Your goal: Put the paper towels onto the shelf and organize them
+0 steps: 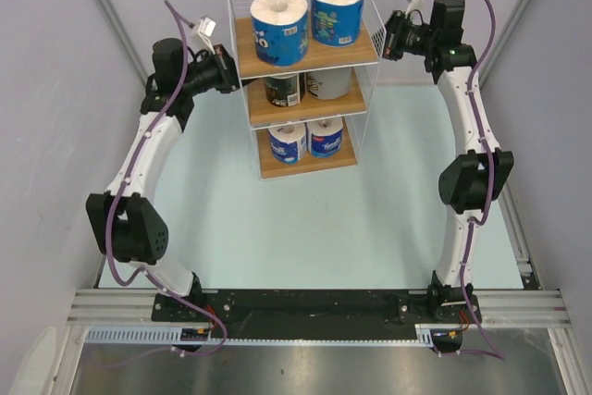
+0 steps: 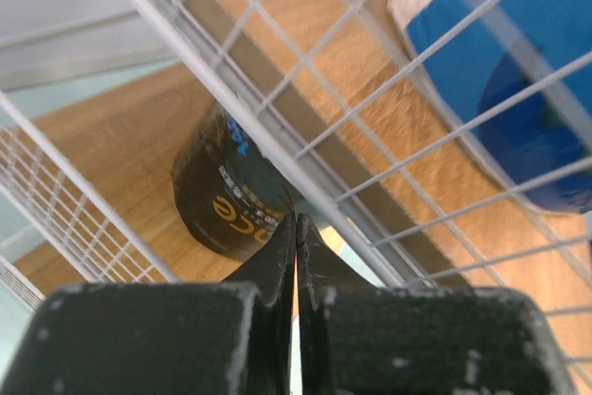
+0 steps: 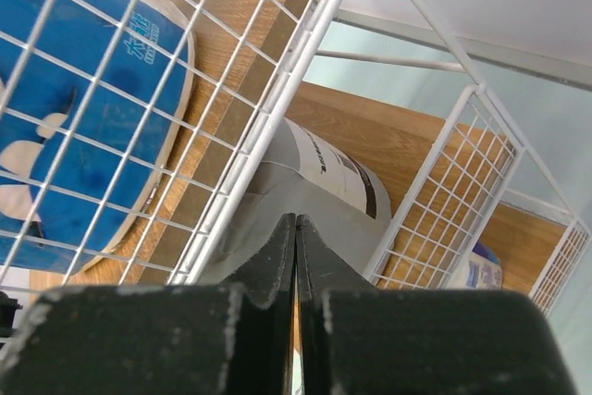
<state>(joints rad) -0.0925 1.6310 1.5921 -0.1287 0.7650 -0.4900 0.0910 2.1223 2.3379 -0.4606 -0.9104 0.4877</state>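
The shelf [image 1: 310, 165] holds all the paper towels I can see. On the top board stand two blue rolls [image 1: 279, 27] [image 1: 337, 9]. A dark roll [image 1: 284, 90] and a grey roll [image 1: 328, 85] share the middle board, and two more blue rolls [image 1: 288, 142] [image 1: 325, 136] sit on the bottom one. My left gripper [image 1: 233, 79] is shut and empty, its tips just inside the shelf's left wire side. In the left wrist view the left gripper [image 2: 296, 220] points at the dark roll [image 2: 227, 196]. My right gripper [image 1: 382, 43] [image 3: 296, 219], shut and empty, is at the right wire side, facing the grey roll [image 3: 324, 187].
The wire grid [image 2: 277, 127] leaves an open gap between each gripper and the roll it faces. A blue roll [image 3: 83, 108] fills the upper board in the right wrist view. White walls close in both sides of the pale green table [image 1: 305, 228].
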